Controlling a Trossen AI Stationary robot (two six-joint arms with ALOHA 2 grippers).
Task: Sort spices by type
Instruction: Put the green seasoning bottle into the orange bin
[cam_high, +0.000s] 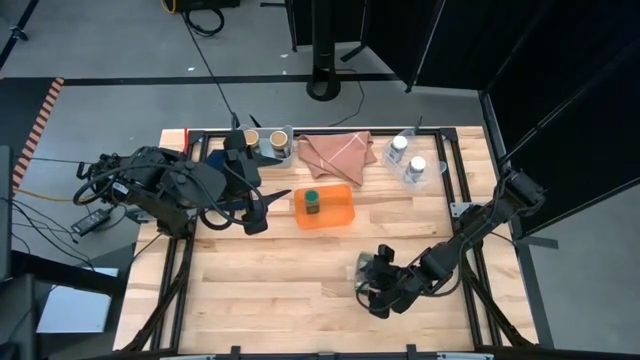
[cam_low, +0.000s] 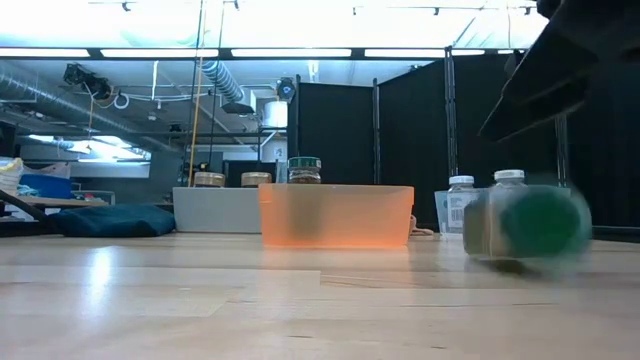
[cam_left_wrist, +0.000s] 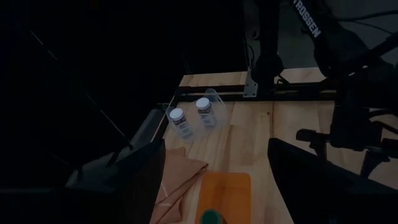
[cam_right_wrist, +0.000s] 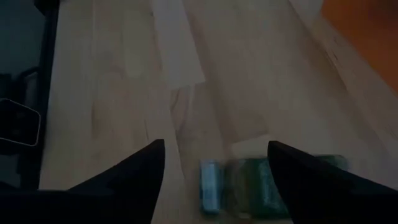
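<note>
A green-capped jar (cam_low: 525, 226) lies on its side on the wood, cap toward the near edge. In the right wrist view this jar (cam_right_wrist: 249, 186) reaches from the gap between the fingers of my open right gripper (cam_right_wrist: 214, 180) to under and past the right-hand one. My right gripper (cam_high: 370, 283) is low over the near-right part of the table. My open left gripper (cam_left_wrist: 214, 186) hovers left of the orange tray (cam_high: 340, 215), where a second green-capped jar (cam_high: 312, 201) stands upright. Two tan-capped jars (cam_high: 252, 138) (cam_high: 279, 138) stand in the pale grey bin (cam_high: 268, 155). Two white-capped jars (cam_high: 399, 146) (cam_high: 417, 166) stand at the far right. My right gripper comes down at the lying green-capped jar with one finger over its body. One finger (cam_right_wrist: 298, 171) overlaps the jar's body (cam_right_wrist: 264, 186) in the wrist view, and I cannot tell whether it touches. The jar rests on the table.
A tan cloth (cam_high: 337, 152) lies at the far edge between the grey bin and the white-capped jars. A black frame (cam_high: 470, 190) borders the table. Bare wood (cam_high: 270, 285) stretches across the near left half.
</note>
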